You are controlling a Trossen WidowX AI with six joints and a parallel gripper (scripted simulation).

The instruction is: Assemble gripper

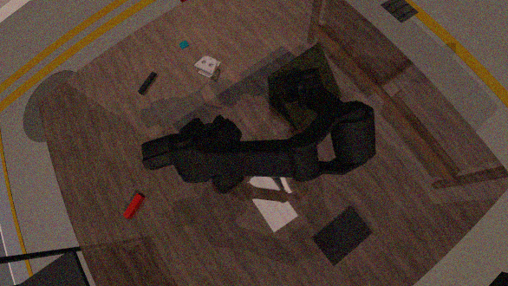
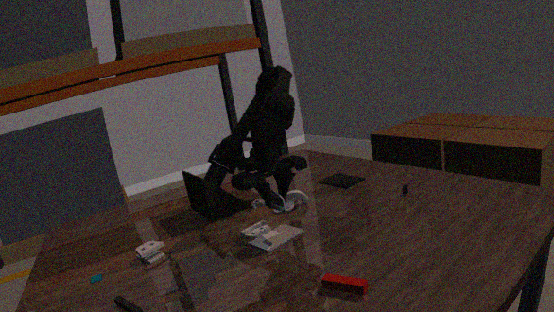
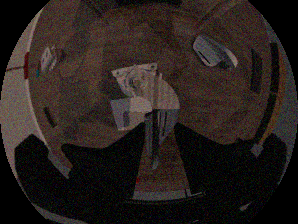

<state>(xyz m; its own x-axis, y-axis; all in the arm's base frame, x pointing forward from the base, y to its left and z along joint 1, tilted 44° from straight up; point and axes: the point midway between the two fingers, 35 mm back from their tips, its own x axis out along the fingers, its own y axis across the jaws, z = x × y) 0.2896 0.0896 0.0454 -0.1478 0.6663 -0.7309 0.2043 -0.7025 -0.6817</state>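
Note:
My gripper (image 2: 282, 199) (image 3: 160, 125) points down and is shut on a pale curved jaw (image 3: 169, 97). The jaw's toothed end lies over the gripper base (image 2: 257, 229) (image 3: 150, 67) in the wrist view; in the exterior view the gripper is above and behind the base. Whether the jaw touches a pin cannot be told. The arm hides the base in the top view. The other jaw (image 1: 286, 185) (image 2: 299, 194) (image 3: 212, 54) lies apart on the table. The pale housing plate (image 1: 208, 64) (image 2: 150, 247) (image 3: 48, 59), with two round marks, sits off to the other side.
A teal piece (image 1: 184, 44) (image 2: 95, 278) and a black bar (image 1: 147, 83) (image 2: 128, 303) lie near the housing plate. A red block (image 1: 133, 205) (image 2: 344, 284) lies towards the front. A dark flat pad (image 1: 342, 235) (image 2: 341, 181) lies beyond the loose jaw.

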